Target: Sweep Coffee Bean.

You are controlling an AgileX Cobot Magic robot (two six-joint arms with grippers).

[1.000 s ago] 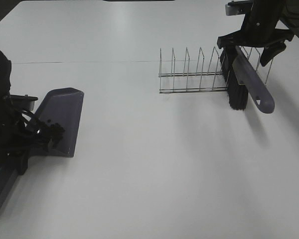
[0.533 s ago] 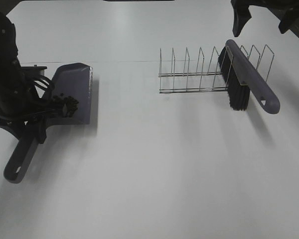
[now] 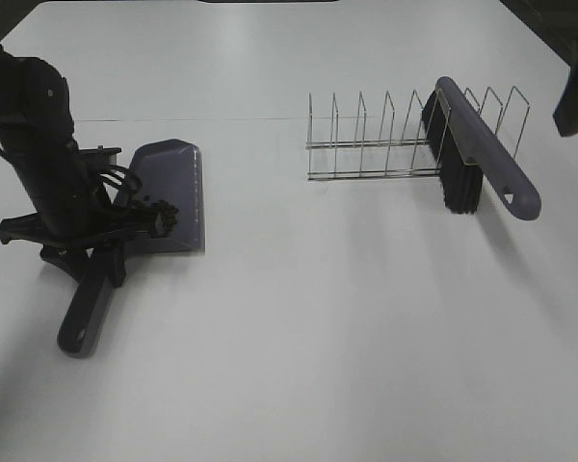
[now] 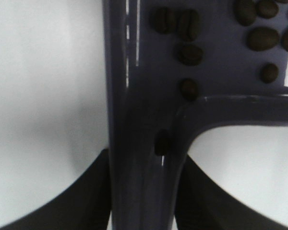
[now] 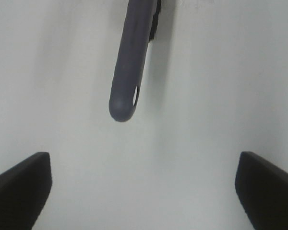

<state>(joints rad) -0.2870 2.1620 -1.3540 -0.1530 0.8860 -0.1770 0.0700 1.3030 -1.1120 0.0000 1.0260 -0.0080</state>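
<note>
One white table point(image 3: 299, 337) fills nearly the whole high view; dark floor shows only at the far corners. I log a thin seam line running across the far half of the top.

Next in size: my left arm point(image 3: 43, 144), over the table's left side. Its left gripper point(image 4: 141, 191) is clamped on the handle of the purple dustpan point(image 3: 169, 197), a finger pressed to each side in the wrist view. The wire rack point(image 3: 385, 144) stands right of centre, and the brush point(image 3: 482, 154) leans in it, bristles down, handle pointing toward the near right.

The right gripper point(image 5: 141, 184) is raised off to the right of the brush handle, fingers spread wide, holding nothing.

The coffee bean point(image 4: 189, 40) cluster lies inside the dustpan, near where pan meets handle; one bean sits in the handle channel.

Against the frame half a second back: dustpan and left arm have shifted rightward and nearer, and the right arm has pulled off toward the right edge. Rack and brush unchanged.
</note>
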